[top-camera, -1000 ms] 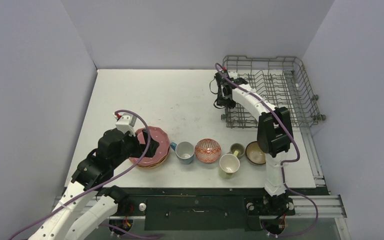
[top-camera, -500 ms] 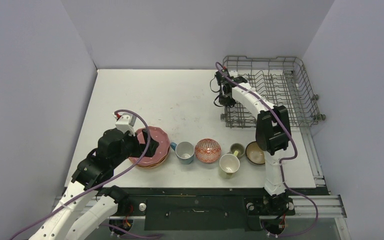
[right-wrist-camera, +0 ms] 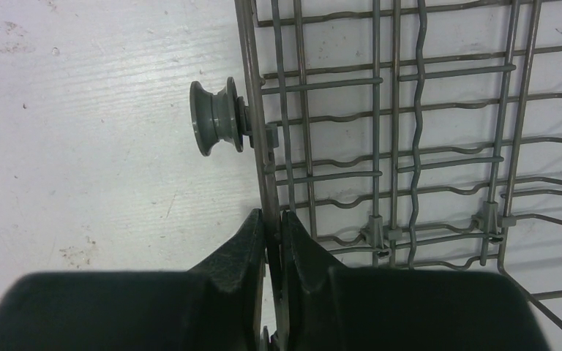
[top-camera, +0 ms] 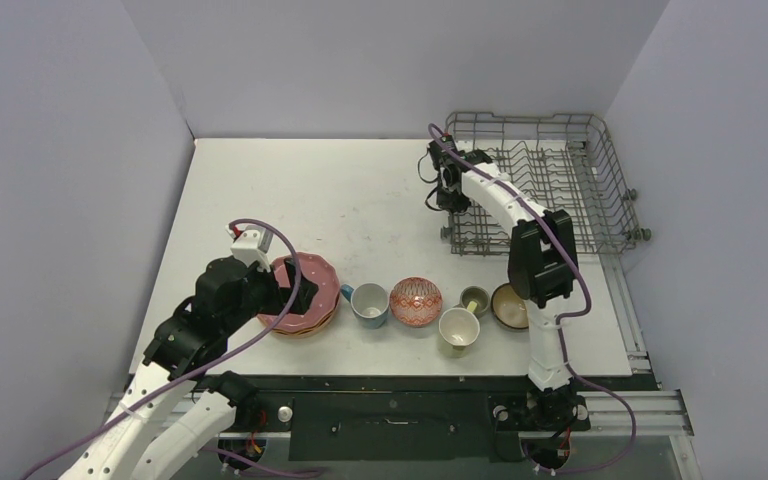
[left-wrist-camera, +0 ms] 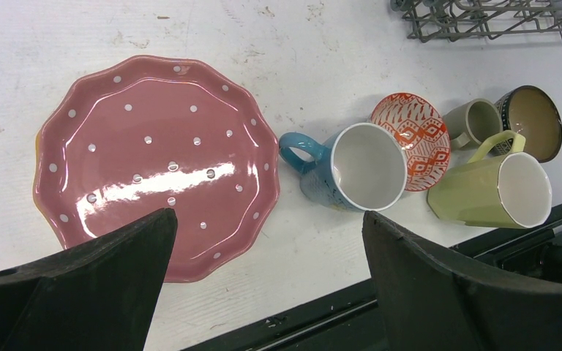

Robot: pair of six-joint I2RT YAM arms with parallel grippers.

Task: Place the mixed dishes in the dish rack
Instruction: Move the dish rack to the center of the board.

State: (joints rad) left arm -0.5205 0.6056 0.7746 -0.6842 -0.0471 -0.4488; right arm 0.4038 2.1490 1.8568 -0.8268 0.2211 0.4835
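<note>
Gripping left rim wire of large grey metal wire dish rack (right-wrist-camera: pixel 255 95): my right pincer (right-wrist-camera: pixel 272 227) clamped on it, just below grey roller wheel (right-wrist-camera: pixel 216 128). Left pincer (left-wrist-camera: pixel 267 219) wide apart, hovering over pink white-dotted scalloped plate (left-wrist-camera: pixel 154 153); light-blue ceramic mug (left-wrist-camera: pixel 351 168) lies just beside plate. No dish in rack yet. Step judged: positioning rack before loading. Next move calls for slow, level drag with firm rim grip.

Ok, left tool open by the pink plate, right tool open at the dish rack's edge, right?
No: the right tool is shut on the dish rack edge wire, per the right wrist view. The left tool is open by the pink plate.
</note>
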